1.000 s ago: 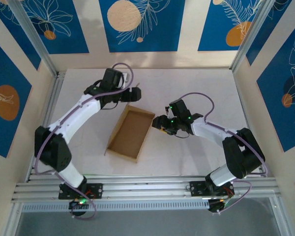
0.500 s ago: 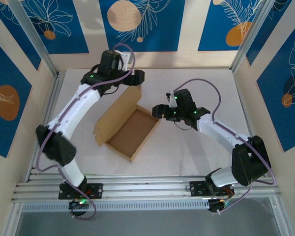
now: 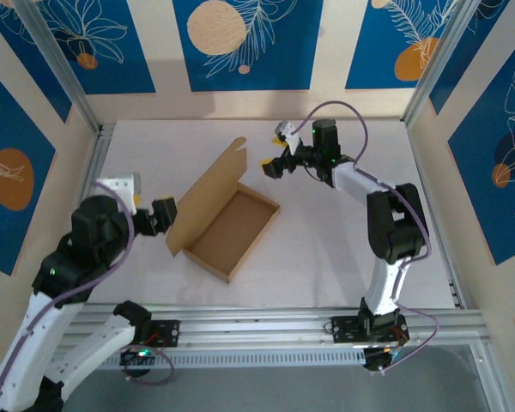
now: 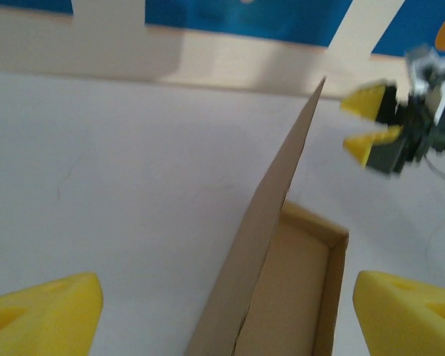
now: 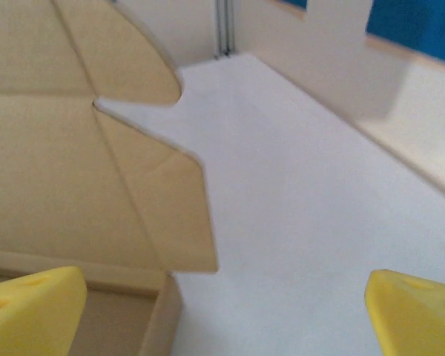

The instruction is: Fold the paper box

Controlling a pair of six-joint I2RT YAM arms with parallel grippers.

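The paper box (image 3: pixel 232 232) is a shallow brown cardboard tray in the middle of the white table, with its lid flap (image 3: pixel 208 196) standing up along its left side. My left gripper (image 3: pixel 160 216) is open just left of the lid. In the left wrist view the lid's edge (image 4: pixel 267 245) rises between my wide-apart yellow fingertips (image 4: pixel 48 319) without touching them. My right gripper (image 3: pixel 273 154) is open beyond the box's far corner, apart from it. The right wrist view shows the lid's rounded tab (image 5: pixel 156 215) and a tray corner (image 5: pixel 159 304) ahead of the left fingertip (image 5: pixel 30 311).
Blue-and-cream wall panels close in the table (image 3: pixel 343 249) on three sides. An aluminium rail (image 3: pixel 257 326) with both arm bases runs along the near edge. A frame post (image 3: pixel 90 129) stands at the far left corner.
The left arm swung back from the far side of the box to its near left. The right gripper moved farther away and opened wider. The lid flap now stands raised.
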